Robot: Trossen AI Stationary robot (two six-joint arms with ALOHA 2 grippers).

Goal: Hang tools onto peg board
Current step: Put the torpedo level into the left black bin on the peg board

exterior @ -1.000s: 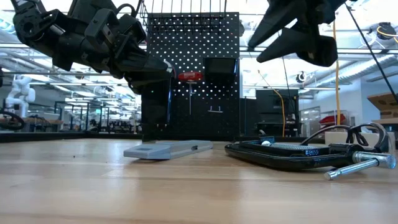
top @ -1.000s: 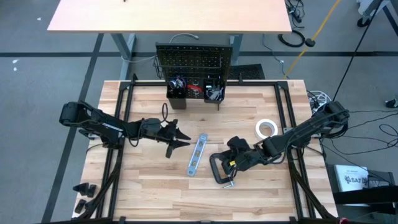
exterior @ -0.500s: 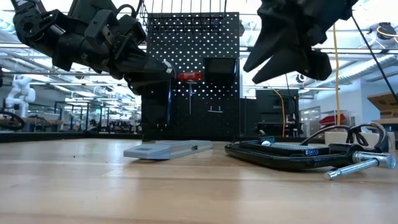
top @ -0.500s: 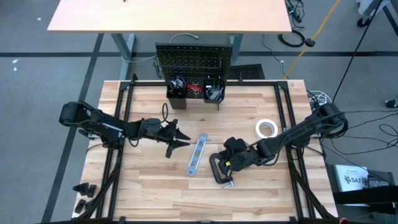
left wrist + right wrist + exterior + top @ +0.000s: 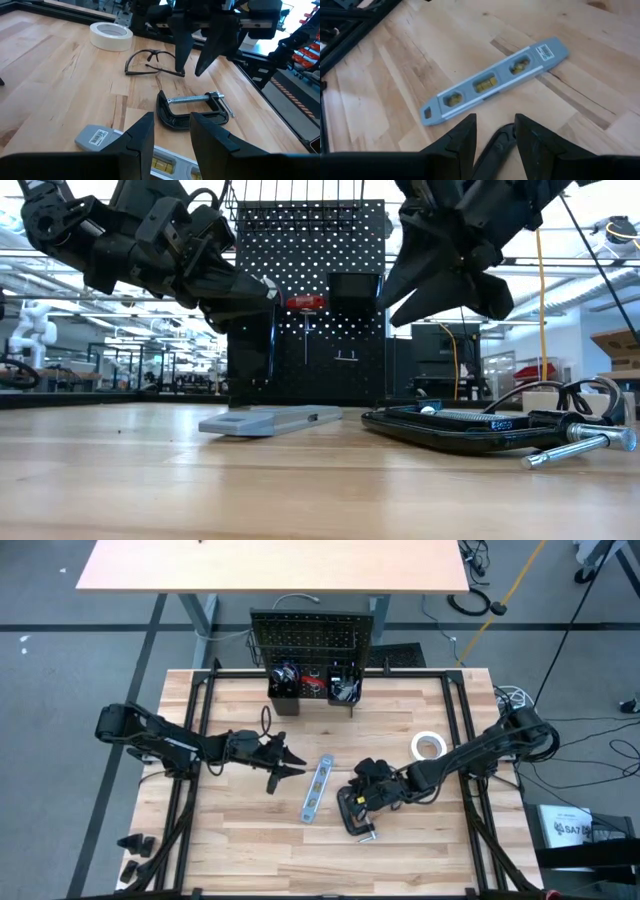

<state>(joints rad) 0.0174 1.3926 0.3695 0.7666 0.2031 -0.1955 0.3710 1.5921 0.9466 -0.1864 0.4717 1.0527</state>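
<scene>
A black C-clamp (image 5: 352, 816) lies flat on the table, with a blue-silver level (image 5: 317, 788) on the wood to its left. My right gripper (image 5: 362, 788) hangs open above the clamp (image 5: 470, 423), clear of it; in the right wrist view part of the clamp's frame (image 5: 495, 144) shows below the gap between the fingers. My left gripper (image 5: 290, 764) waits open in the air left of the level, holding nothing. The peg board (image 5: 311, 638) stands upright at the far edge, and a red screwdriver (image 5: 305, 303) hangs on it.
Glasses (image 5: 150, 62) and a white tape roll (image 5: 428, 747) lie on the table to the right, near my right arm. Two black bins (image 5: 283, 682) with tools in them sit on the board's lower part. Bare wood stretches along the near edge.
My right gripper has come down and moved toward the table's left, toward the C-clamp, rolling slightly. Its fingers keep the same gap. The clamp, the level and my left arm have stayed where they were.
</scene>
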